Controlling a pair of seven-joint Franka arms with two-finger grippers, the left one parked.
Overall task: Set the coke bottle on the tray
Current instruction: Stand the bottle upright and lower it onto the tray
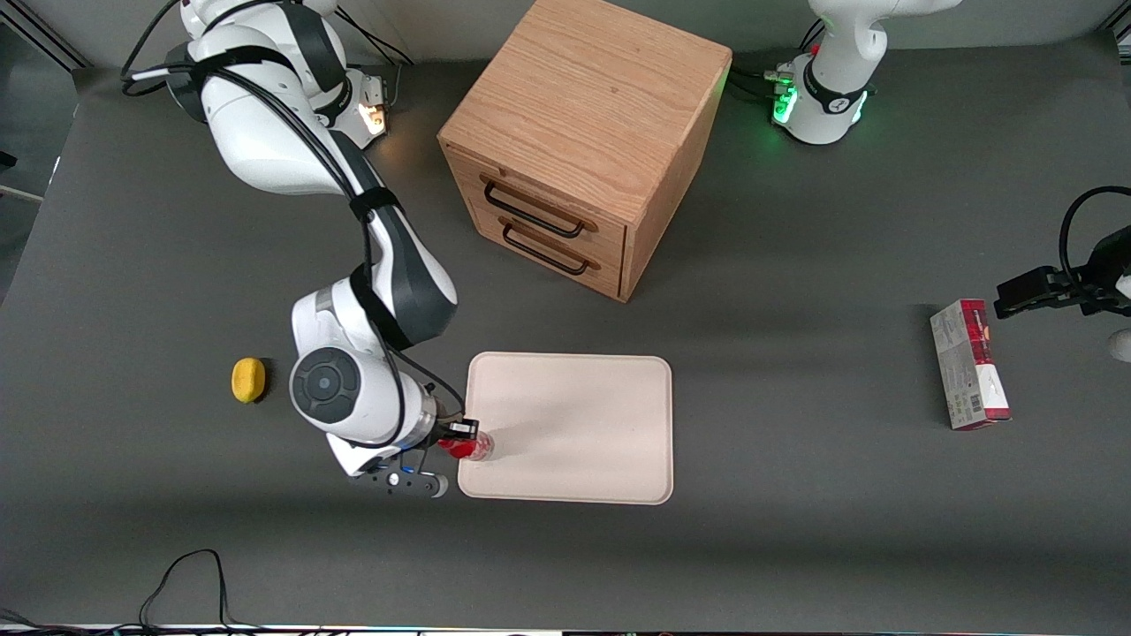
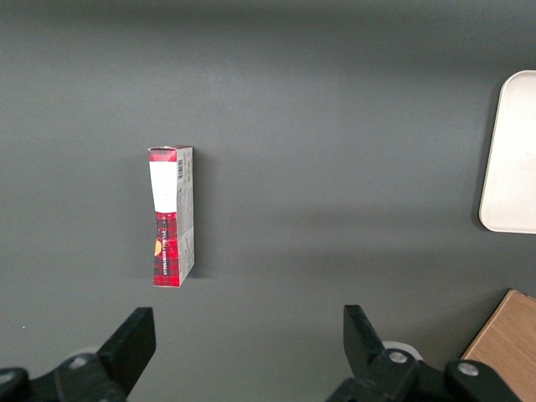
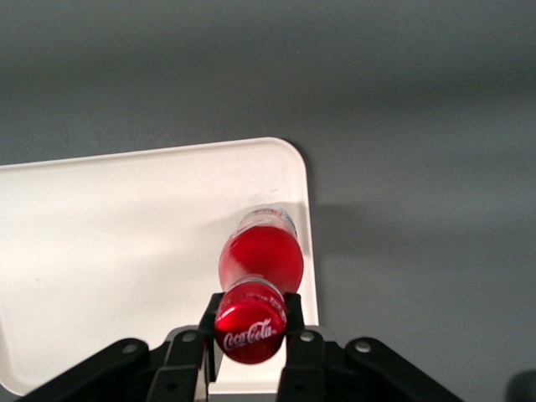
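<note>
Gripper: I'm seeing the gripper (image 3: 251,335) hanging over the tray's edge nearest the working arm, its fingers (image 3: 295,322) closed narrowly on the neck of the coke bottle (image 3: 260,255), just under the cap.
Bottle position: I'm reading the coke bottle (image 1: 468,448) as upright, over the tray (image 1: 583,415) just inside its rim; I'm not able to tell whether the base is touching the tray surface.
Risk, tipping: I'm judging that if I'm letting go while the base is off the surface, the slim bottle is likely falling over and rolling.
Risk, edge: the base is sitting so close to the rim that it may be landing on the lip and toppling off onto the table (image 1: 795,530).
Count, task things: I'm counting one bottle, one tray.
Count, others: one lemon (image 1: 248,380), one carton (image 1: 969,364), one wooden cabinet (image 1: 583,132) with two drawers.
</note>
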